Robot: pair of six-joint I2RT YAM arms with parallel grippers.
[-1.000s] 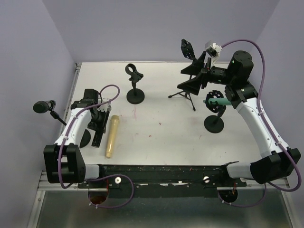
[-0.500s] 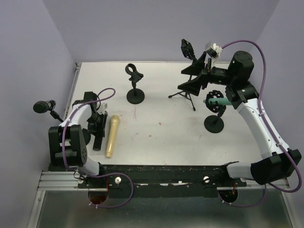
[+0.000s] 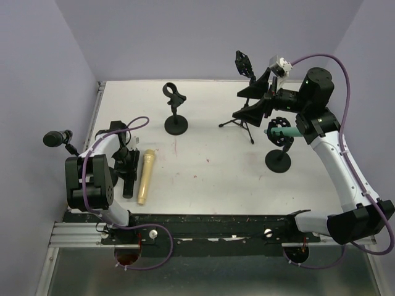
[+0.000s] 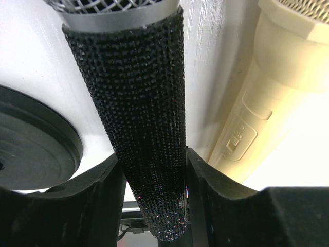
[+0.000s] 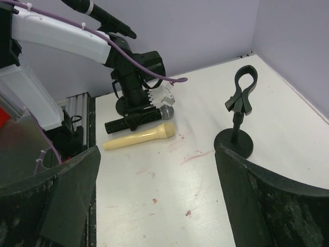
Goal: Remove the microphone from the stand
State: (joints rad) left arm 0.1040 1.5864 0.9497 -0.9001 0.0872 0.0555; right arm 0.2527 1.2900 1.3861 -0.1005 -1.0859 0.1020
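A black glitter microphone (image 4: 139,92) lies on the table beside a cream microphone (image 4: 272,92). My left gripper (image 4: 152,164) is opening around the black microphone's handle, one finger on each side. From above, this gripper (image 3: 128,161) sits low at the left, with the cream microphone (image 3: 145,176) just to its right. My right gripper (image 3: 248,102) hovers high at the back right, open and empty. Its wrist view shows the black microphone (image 5: 141,119) and the cream microphone (image 5: 139,138) far ahead of the open right gripper (image 5: 157,152).
A stand with a round base (image 3: 111,179) holds a black microphone (image 3: 54,139) at the far left. An empty clip stand (image 3: 176,111) is at the back centre. A tripod stand (image 3: 241,120) and a stand carrying a teal microphone (image 3: 281,132) are on the right.
The left arm's elbow has swung away from the near edge, and its gripper slid slightly nearer with the black microphone. The right arm shifted a little to the right.
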